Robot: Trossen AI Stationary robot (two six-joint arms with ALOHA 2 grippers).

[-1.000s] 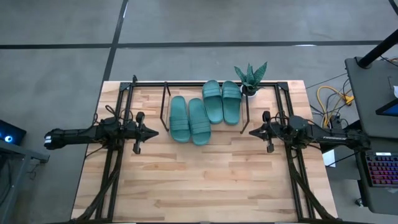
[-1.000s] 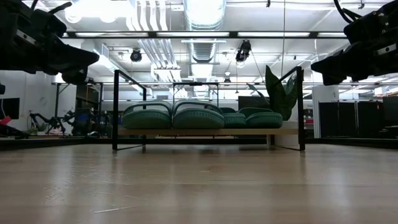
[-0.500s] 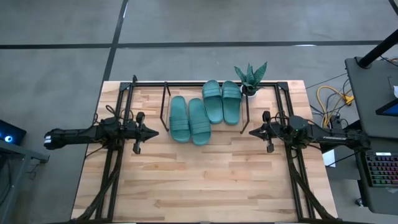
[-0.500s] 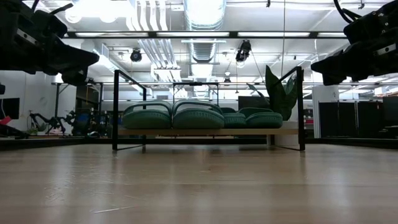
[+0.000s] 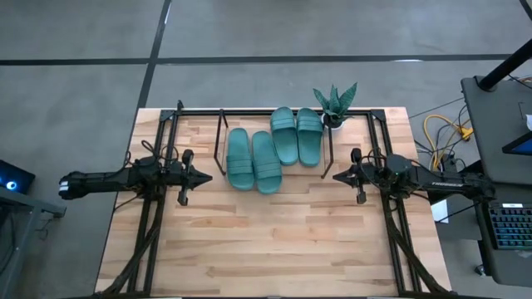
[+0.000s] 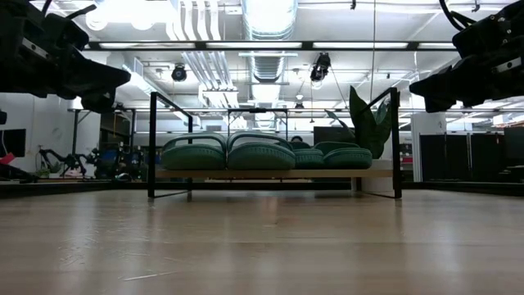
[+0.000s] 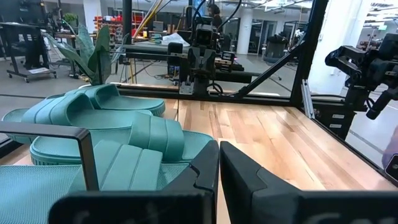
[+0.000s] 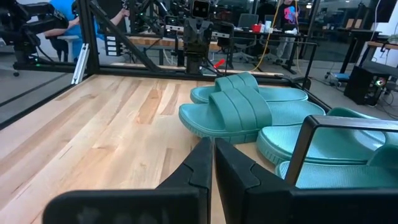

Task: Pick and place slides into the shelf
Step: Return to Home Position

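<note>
Left hand (image 5: pixel 206 176), right hand (image 5: pixel 337 176) level, closed, flanking shelf (image 5: pixel 249 118).

Over the last second almost nothing alters. Neither the left gripper (image 5: pixel 206 176) nor the right gripper (image 5: pixel 337 176) shifts in the high or the low view. The four slides (image 5: pixel 266 162) lie on the shelf (image 5: pixel 221 124) just where they lay before. The one difference that shows is off the surface. The lit keyboard (image 5: pixel 509 226) at the right edge of the high view seems to glow bluer now, where it looked pinker a moment ago.
</note>
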